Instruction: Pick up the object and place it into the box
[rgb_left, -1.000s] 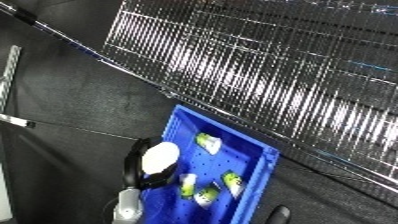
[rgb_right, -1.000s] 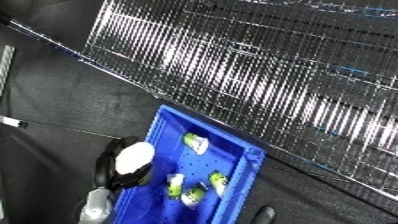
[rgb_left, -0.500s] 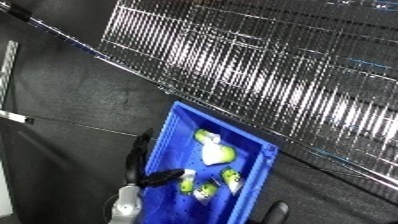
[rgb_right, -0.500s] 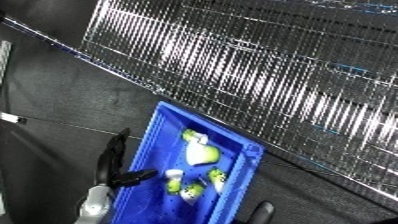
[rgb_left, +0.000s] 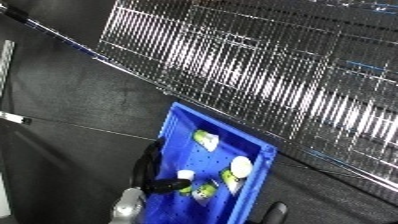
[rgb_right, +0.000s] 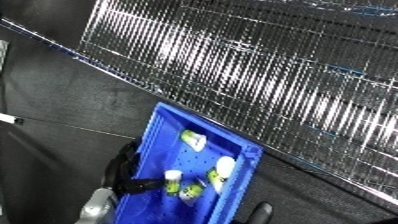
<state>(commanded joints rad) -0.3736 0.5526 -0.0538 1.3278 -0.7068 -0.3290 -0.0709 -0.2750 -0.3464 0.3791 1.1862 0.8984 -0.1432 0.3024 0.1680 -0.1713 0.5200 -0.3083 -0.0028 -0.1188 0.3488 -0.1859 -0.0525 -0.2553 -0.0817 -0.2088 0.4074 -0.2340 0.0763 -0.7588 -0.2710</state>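
While the view is tilted, a wire mesh rack (rgb_left: 266, 75) fills the upper right half, its bars bright against the dark floor (rgb_left: 71, 100). Below it sits the blue bin (rgb_left: 173, 127), open-topped, standing on the dark floor with its long side running down and left. At the far left edge a pale upright strip (rgb_left: 7, 60) shows.

Inside the bin lie several small white-and-green objects. One (rgb_left: 206, 140) rests near the upper wall. Another, an oval white one (rgb_left: 240, 165), lies against the right wall, tilted. Two or three more (rgb_left: 202, 190) cluster at the lower middle of the bin floor, close together; their exact form cannot be told.

Left hand (rgb_left: 151, 172): black, over the bin's left wall, fingers extended and relaxed, one reaching into the bin toward the lower cluster; nothing is clasped. Its silver wrist (rgb_left: 127, 210) enters from the bottom edge.

Right hand (rgb_left: 277, 212): only a dark tip shows at the bottom edge; finger position cannot be told.
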